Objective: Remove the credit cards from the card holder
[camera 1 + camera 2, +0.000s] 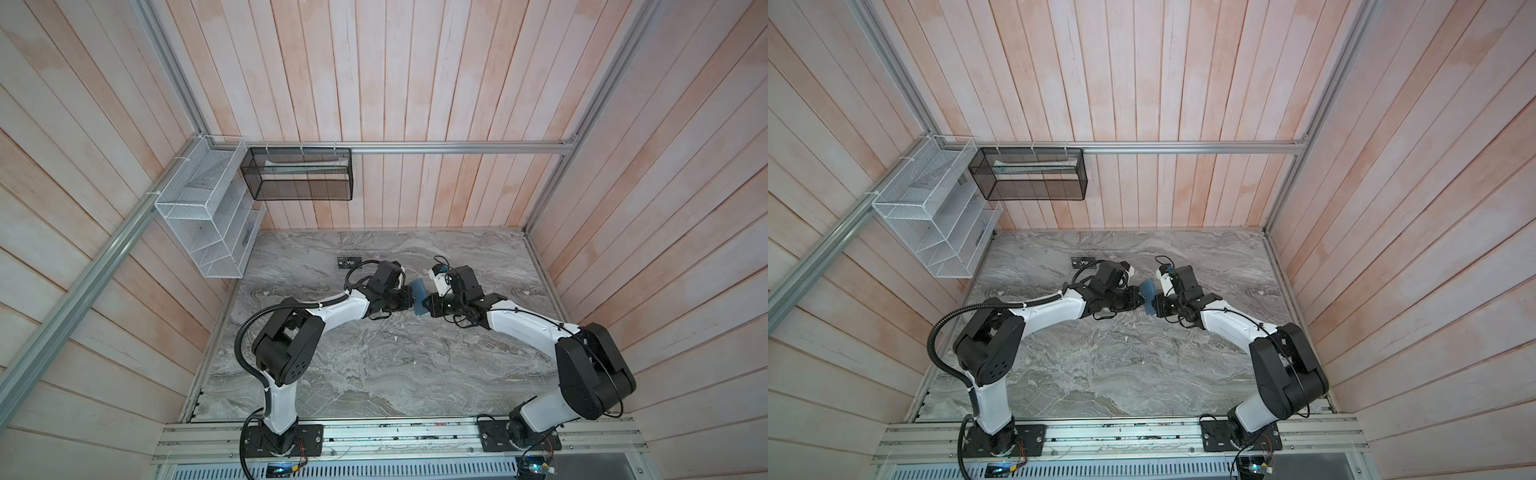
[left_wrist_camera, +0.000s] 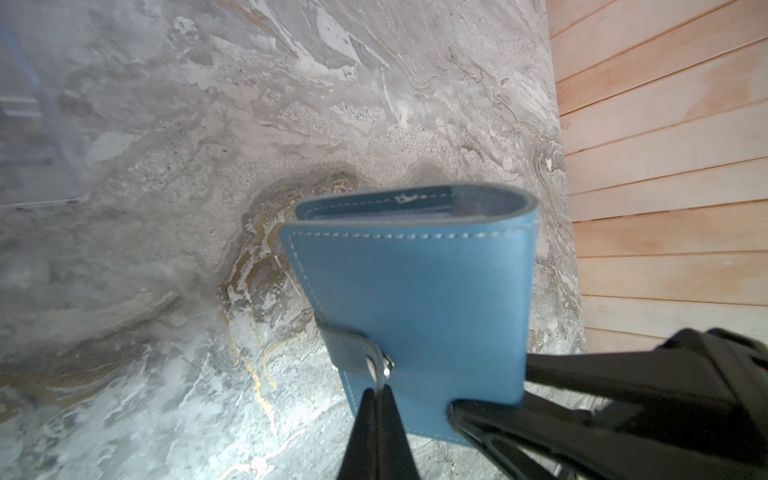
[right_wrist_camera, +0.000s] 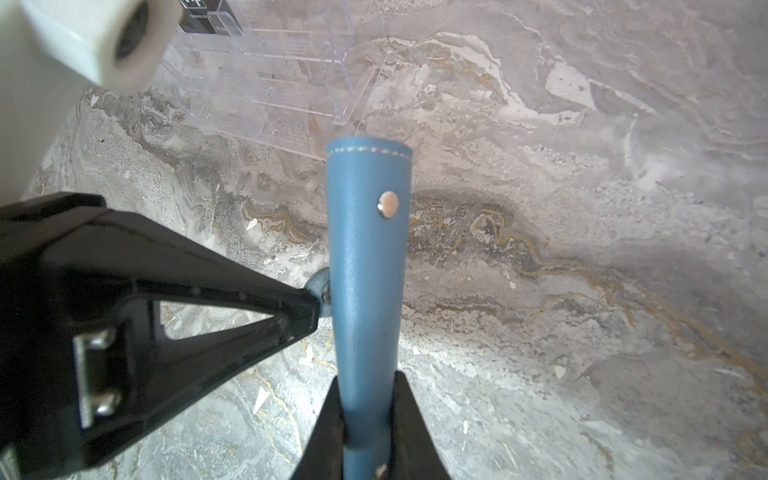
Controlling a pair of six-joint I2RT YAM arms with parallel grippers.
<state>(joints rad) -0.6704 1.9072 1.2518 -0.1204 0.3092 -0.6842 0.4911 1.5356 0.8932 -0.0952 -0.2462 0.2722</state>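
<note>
Nearest, in the left wrist view, the left gripper [image 2: 376, 399] is pinched shut on the snap tab [image 2: 347, 347] of the card holder [image 2: 415, 299]. In the right wrist view, the right gripper [image 3: 368, 419] is clamped on its body. In both top views it is held mid-frame; the tab should be peeled gently.

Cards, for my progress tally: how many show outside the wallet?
1: the black Vip card, at the clear rack. Others may be hidden inside the folded card holder.
</note>
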